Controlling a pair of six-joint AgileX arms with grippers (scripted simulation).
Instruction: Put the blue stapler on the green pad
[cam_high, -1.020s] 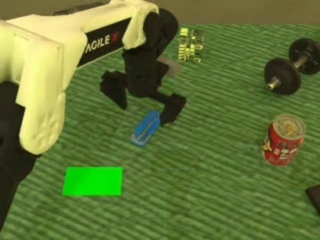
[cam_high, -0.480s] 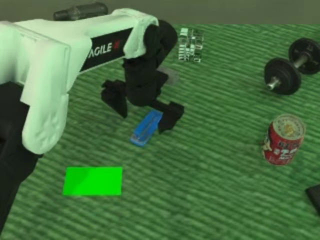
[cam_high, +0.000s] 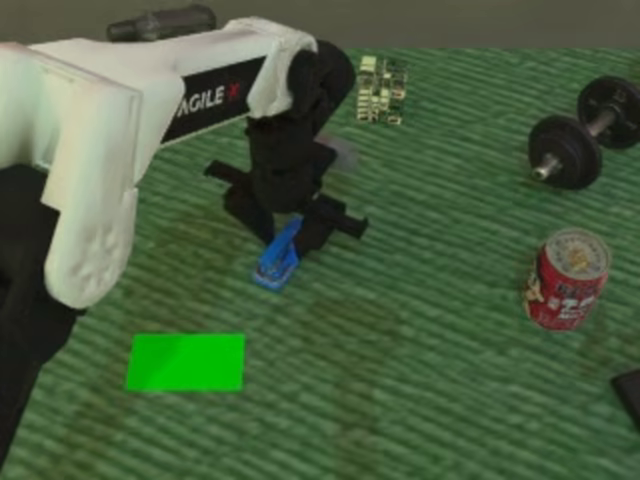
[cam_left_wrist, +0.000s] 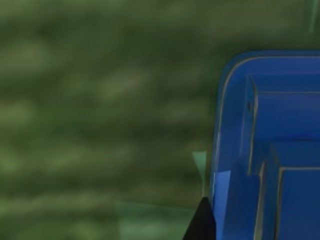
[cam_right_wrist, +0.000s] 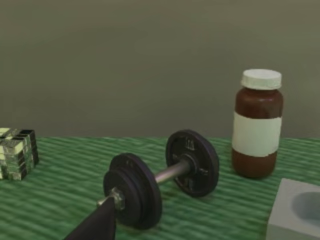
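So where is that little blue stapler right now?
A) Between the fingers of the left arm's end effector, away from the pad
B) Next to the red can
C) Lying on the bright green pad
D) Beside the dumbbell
A: in the top view the blue stapler sits between the fingers of the left end effector, well clear of the green pad, which has nothing on it.
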